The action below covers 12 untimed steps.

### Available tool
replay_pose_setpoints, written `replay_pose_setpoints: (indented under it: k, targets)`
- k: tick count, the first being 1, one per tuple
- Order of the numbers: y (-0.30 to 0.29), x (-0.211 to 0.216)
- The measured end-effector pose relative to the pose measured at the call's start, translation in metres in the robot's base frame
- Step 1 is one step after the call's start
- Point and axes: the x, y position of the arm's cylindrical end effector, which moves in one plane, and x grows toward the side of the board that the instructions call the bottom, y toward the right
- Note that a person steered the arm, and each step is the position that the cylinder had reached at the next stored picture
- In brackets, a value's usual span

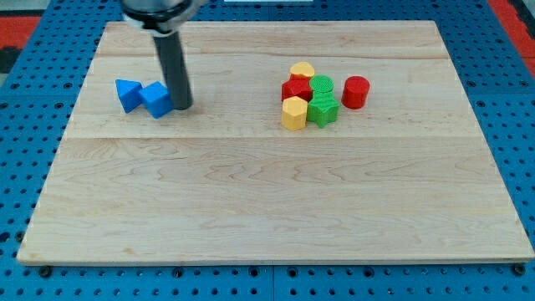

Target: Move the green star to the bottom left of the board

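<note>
The green star (323,110) lies right of the board's centre, in a tight cluster. Around it are a yellow hexagon block (293,114) on its left, a green cylinder (322,85) above it, a red star-like block (296,90) at upper left, a second yellow block (303,71) at the cluster's top, and a red cylinder (355,92) at the right. My tip (182,106) is far to the left of the star, touching the right side of a blue cube (156,99). A blue triangle block (127,94) lies just left of that cube.
The wooden board (267,201) lies on a blue pegboard table (17,125). The rod's dark shaft (174,63) comes down from the view's top left.
</note>
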Motion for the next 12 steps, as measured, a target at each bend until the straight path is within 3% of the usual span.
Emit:
replay_pose_setpoints:
  k: [1,3,4,5,9,11,12]
  targets:
    - [-0.027,-0.001]
    - [0.110,-0.086]
    - [0.213,-0.125]
    - [0.257,-0.119]
    - [0.261,-0.101]
    - [0.234,-0.061]
    - [0.232,-0.013]
